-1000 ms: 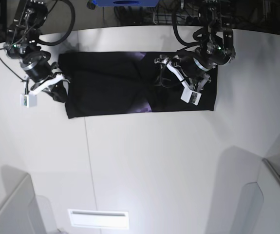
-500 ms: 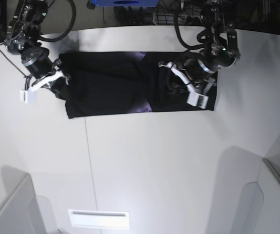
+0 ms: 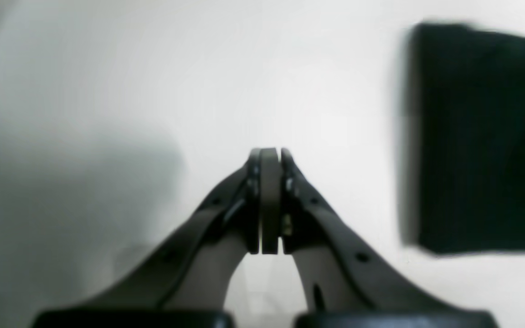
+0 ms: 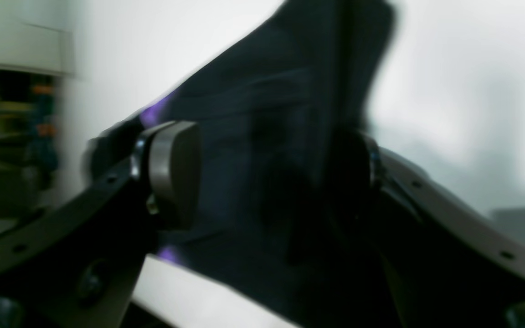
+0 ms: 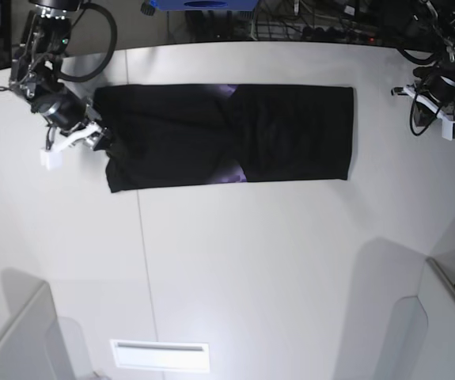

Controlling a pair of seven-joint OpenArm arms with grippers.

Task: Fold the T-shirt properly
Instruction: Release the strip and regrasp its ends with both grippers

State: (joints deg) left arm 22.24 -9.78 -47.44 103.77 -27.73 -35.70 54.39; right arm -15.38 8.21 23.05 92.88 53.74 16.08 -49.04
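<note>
Jaws of the right gripper gape above one end of the large black cloth T-shirt; the left gripper, closed empty, waits beside the other end.

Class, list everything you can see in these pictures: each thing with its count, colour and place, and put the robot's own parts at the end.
T-shirt: one, black with small purple patches showing at the folds, lying as a long flat band across the far part of the table.
Table: one, white, filling most of the base view, with a thin seam running toward the near edge.
Right gripper: one, black with grey pads, at the T-shirt's end on the base view's left; jaws open with the cloth below them.
Left gripper: one, black with grey pads, jaws shut on nothing, over bare table beside the T-shirt's other end.
</note>
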